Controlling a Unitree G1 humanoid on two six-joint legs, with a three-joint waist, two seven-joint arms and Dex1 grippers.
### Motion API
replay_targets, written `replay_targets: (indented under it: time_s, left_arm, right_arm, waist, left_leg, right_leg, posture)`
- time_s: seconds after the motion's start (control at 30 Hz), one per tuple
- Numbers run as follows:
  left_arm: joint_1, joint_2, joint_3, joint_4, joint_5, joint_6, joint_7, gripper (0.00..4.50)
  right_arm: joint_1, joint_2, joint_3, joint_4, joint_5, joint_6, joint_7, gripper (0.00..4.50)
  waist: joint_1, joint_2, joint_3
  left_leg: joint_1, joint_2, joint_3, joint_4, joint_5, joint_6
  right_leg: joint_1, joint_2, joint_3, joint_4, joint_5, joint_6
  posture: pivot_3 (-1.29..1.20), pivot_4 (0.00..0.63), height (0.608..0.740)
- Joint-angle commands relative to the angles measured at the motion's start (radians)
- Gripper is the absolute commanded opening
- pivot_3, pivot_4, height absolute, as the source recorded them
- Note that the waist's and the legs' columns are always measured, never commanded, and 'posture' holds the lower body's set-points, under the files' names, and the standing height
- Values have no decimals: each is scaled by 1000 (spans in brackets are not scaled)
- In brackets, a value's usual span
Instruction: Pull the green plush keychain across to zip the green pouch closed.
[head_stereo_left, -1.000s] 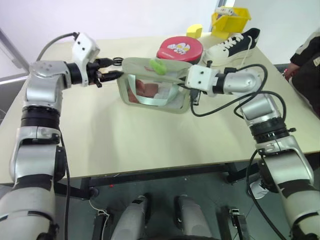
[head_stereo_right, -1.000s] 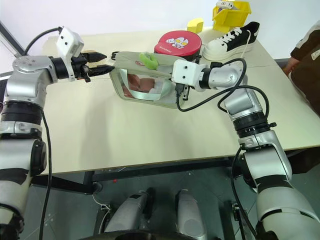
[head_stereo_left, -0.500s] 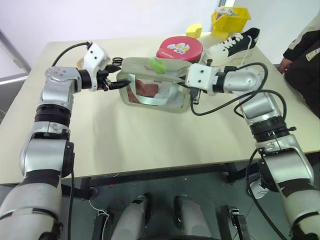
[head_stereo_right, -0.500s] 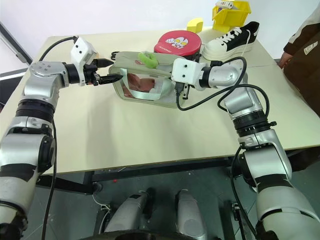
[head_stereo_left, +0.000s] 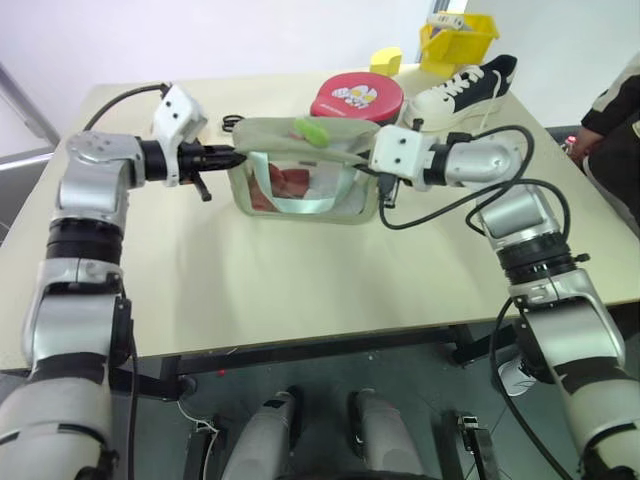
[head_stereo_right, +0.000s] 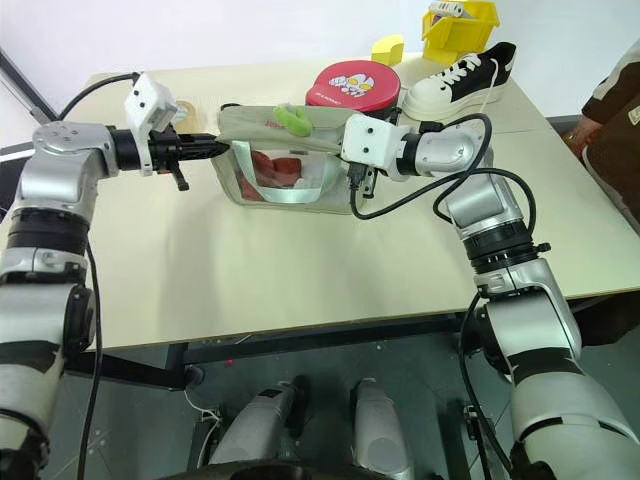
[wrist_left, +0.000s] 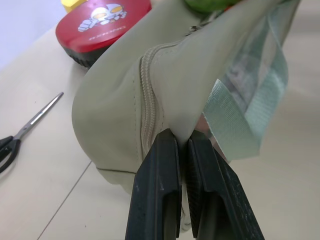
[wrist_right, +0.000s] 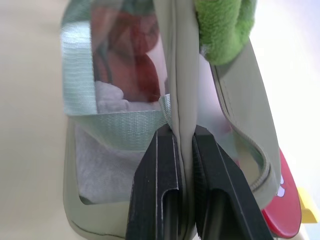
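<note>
1. Left gripper (wrist_left: 182, 165) has just snapped shut. Its two black fingers are pinched tight on the left end of the pale sage-green soft pouch with the clear plastic window (head_stereo_left: 300, 180), right by the zipper seam. A second ago those fingers stood wide open just short of the pouch, so this is a fresh grab.

2. Right gripper (wrist_right: 185, 160) is clamped on the fabric edge at the pouch's right end, same spot as before. The two grippers are holding it stretched between them.

3. The small lime-green fuzzy plush keychain (head_stereo_left: 312, 129) sits on the top edge, at about 12 o'clock on the pouch, near the middle. Neither gripper has it.

4. Compared to earlier, the pouch looks tauter and squarer, and it's standing more upright on the beige table (head_stereo_left: 300, 290).

5. My read: the pouch is now anchored at both ends, but the zipper pull is untouched. One gripper probably has to let go and take the keychain.
</note>
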Motion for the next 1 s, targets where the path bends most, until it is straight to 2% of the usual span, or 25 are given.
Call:
replay_targets:
  time_s: [0.03, 0.1, 0.2, 0.23, 0.33, 0.4, 0.6, 0.77, 0.87, 1.0]
  left_arm:
    - [21, 11, 1, -61, -1, -14, 16, 0]
    - [29, 14, -5, -72, 3, -16, 18, 0]
    - [35, 18, -6, -84, 3, -17, 23, 0]
    - [37, 18, -6, -87, 4, -19, 24, 0]
    - [40, 18, -8, -92, 5, -23, 26, 0]
    - [41, 18, -9, -93, 5, -25, 28, 0]
    - [46, 11, -12, -104, 7, -29, 37, 0]
    - [59, 18, -8, -125, 6, -21, 39, 0]
    - [68, 22, -5, -134, 4, -18, 44, 0]
    - [74, 22, -3, -144, 1, -12, 50, 0]
  right_arm:
    - [-26, -4, -32, -25, 23, 4, -2, 1585]
    - [-35, -33, -33, -23, 22, -3, 18, 2658]
    - [-83, -57, -64, -48, 77, 96, 81, 4279]
    - [-98, -49, -77, -82, 123, 166, 111, 4454]
    - [-158, 28, -123, -163, 249, 391, 113, 4454]
    - [-180, 79, -131, -185, 277, 457, 84, 4454]
    - [-191, 215, -86, -103, 262, 467, -1, 4454]
    - [-194, 213, -61, -44, 251, 481, -3, 4454]
    - [-198, 206, -71, -39, 264, 515, 3, 3613]
    - [-190, 192, -69, -38, 257, 519, 4, 1614]
  waist:
    - [2, 0, 0]
    - [5, 0, 0]
    - [5, 0, 0]
    - [3, 0, 0]
    - [-3, 0, 0]
    - [-3, 0, 0]
    - [5, 0, 0]
    - [3, 0, 0]
    - [0, 0, 0]
    - [1, 0, 0]
  left_leg:
    - [0, 0, 0, 0, 0, 0]
    - [0, 0, 0, 1, 0, 0]
    - [0, 0, 0, 1, 0, 0]
    - [0, 0, 0, 1, 0, 0]
    - [0, 0, 0, 0, 0, 0]
    - [0, 1, 0, 0, 0, 0]
    - [0, 0, -1, 0, 0, 0]
    - [0, 0, -1, 0, 0, 0]
    - [0, 0, -1, 0, 0, 0]
    - [0, 0, -1, 0, 0, 0]
  right_leg:
    - [0, 0, 0, 0, 0, 0]
    - [1, 0, 0, 0, 0, 0]
    - [1, -1, 0, 0, 0, 0]
    - [1, -1, 0, 0, 0, 0]
    - [0, -1, 0, 0, 0, 0]
    - [0, 0, 0, 0, 0, 0]
    - [1, -1, 0, 0, 0, 0]
    - [0, -1, -1, 0, 0, 0]
    - [0, 0, 0, 1, 0, 0]
    - [0, 0, 0, 1, 0, 0]
  posture:
    - [0, 150, 740]
    - [0, 150, 740]
    - [0, 150, 740]
    - [0, 150, 740]
    - [0, 150, 740]
    - [0, 150, 740]
    - [0, 150, 740]
    - [0, 150, 740]
    - [0, 150, 740]
    - [0, 150, 740]
